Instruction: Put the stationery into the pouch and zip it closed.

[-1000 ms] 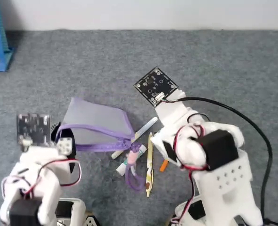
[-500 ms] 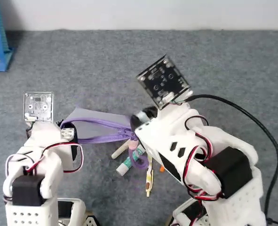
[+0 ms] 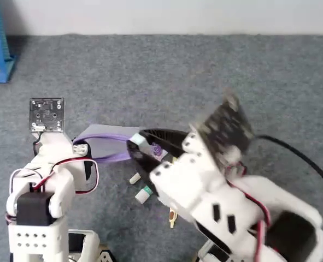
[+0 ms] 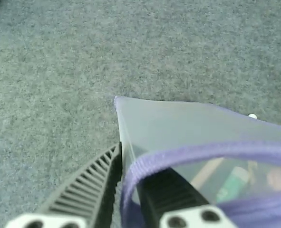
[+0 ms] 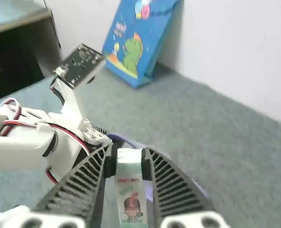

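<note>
1. Left gripper (image 4: 130, 164): jaws narrow and clamped on the rim of the pouch (image 4: 188, 126) at one corner, with a finger on each side of the translucent wall.
2. Right gripper (image 5: 127, 154): jaws closed on a white-and-green stick (image 5: 129, 187), which lies lengthways between the fingers with its tip toward the left arm. It could be a glue stick or similar, can't tell.
3. High view: the stick tip is at the end of the pouch farthest from the left gripper, just beside the purple zipper band (image 3: 109, 157). Can't tell whether it's actually inside the mouth.
4. Loose on the grey carpet (image 3: 205, 71) near the pouch: a white piece (image 3: 134, 178), a green-banded piece (image 3: 145, 194) and a yellow pen (image 3: 172, 218) with its tip poking out from under the right arm. My read is we're mid-insertion on one item, with more to load and the zip not yet done.
5. Risks:
   - The mouth looks narrow. If the stick hits the zipper band instead of the gap, it shoves the pouch and could pull the rim out of the left clamp.
   - If the stick is released before it's past the rim, it drops back onto the carpet.
   - The right arm is well above the loose items, but a low sweep could scatter them or push the pen out of reach.
   - The one-corner hold lets the pouch swing or fold shut under a push.
</note>
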